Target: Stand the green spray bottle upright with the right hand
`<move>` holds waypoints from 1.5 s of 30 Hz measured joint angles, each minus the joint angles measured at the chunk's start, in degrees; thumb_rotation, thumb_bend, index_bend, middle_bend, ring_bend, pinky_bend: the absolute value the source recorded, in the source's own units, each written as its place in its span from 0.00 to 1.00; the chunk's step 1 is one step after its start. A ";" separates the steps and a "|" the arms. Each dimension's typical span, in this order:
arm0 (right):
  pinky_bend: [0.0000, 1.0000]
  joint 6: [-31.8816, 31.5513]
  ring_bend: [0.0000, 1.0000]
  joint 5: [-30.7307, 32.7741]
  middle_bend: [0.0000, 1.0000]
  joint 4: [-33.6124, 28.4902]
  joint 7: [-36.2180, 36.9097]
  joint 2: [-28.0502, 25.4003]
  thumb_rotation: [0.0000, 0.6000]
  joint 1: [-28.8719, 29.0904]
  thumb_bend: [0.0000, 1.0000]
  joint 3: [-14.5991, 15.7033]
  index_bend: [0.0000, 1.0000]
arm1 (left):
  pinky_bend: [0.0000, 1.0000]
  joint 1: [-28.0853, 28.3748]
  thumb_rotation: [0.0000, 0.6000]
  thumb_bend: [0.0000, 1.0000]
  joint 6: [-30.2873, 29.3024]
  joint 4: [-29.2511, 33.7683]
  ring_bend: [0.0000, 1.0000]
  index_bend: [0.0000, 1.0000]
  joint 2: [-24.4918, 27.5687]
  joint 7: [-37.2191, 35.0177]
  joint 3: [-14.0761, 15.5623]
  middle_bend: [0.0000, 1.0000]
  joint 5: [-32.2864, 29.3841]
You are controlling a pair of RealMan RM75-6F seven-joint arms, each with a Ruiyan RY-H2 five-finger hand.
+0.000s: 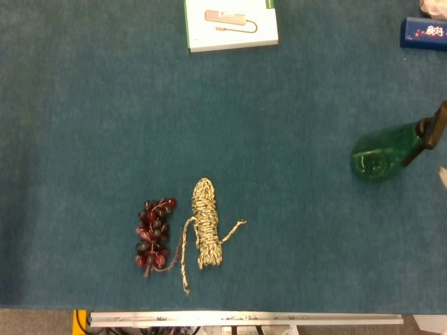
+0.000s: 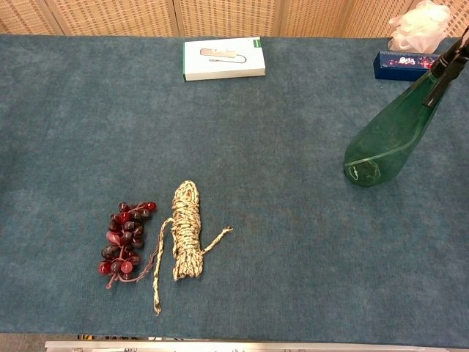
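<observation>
- At the far right of the table (image 2: 293, 132), the green spray bottle (image 2: 385, 141) stands on its broad base, free of any grasp, its body narrowing up to the black spray head (image 2: 448, 62) by the right edge of the chest view.
- Its long axis runs up from the cloth; the rightward lean in both views may be only the cameras' angle, so I judge it upright and the task all but finished.
- Neither hand shows clearly: a pale sliver at the right border of the head view, beside the bottle, might be a fingertip of the right hand, but I cannot tell, nor whether its fingers are spread or curled.
- The left hand appears in neither view.
- If that sliver belongs to the right hand, the bottle lies to the left of it, so that hand is the nearer one.
- Open cloth surrounds the base toward the middle and front; the dark blue box (image 2: 404, 64) lies behind near the back edge, apart from it.
- The white box (image 2: 223, 58), the coil of rope (image 2: 185, 231) and the bunch of grapes (image 2: 123, 238) lie well apart to the left.
- The risk I see is a knock to the spray head tipping it toward the near right edge.
</observation>
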State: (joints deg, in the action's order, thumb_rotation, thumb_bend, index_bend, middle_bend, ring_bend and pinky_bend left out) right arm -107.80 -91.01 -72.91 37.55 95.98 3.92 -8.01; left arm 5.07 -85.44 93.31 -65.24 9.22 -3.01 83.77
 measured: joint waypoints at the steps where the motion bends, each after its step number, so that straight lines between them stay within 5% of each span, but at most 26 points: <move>1: 0.21 -0.73 0.03 -0.50 0.13 -0.02 -0.11 -0.08 1.00 -0.26 0.00 0.06 0.13 | 0.34 -0.03 1.00 0.90 -0.04 0.04 0.00 0.00 0.03 0.01 0.03 0.00 0.04; 15: 0.21 -1.83 0.03 -6.13 0.14 -5.28 -12.57 -5.65 1.00 2.26 0.00 -2.67 0.13 | 0.34 0.00 1.00 0.90 -0.01 0.03 0.00 0.00 0.01 0.00 0.00 0.00 0.01; 38: 0.21 8.45 0.03 -9.09 0.17 -25.85 -43.07 -19.60 1.00 1.58 0.01 2.46 0.13 | 0.34 0.04 1.00 0.90 0.06 0.10 0.00 0.00 -0.02 0.07 -0.03 0.00 -0.05; 45: 0.21 9.53 0.03 -8.28 0.17 -24.23 -38.78 -24.11 1.00 0.65 0.01 3.89 0.13 | 0.34 4.65 1.00 0.90 5.16 2.08 0.00 0.00 -1.16 4.37 -3.86 0.00 -4.98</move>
State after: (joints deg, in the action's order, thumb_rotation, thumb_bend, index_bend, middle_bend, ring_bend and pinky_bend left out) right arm -98.27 -99.29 -97.14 -1.23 71.87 4.56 -4.12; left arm 9.72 -80.28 95.40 -66.40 13.58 -6.87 78.80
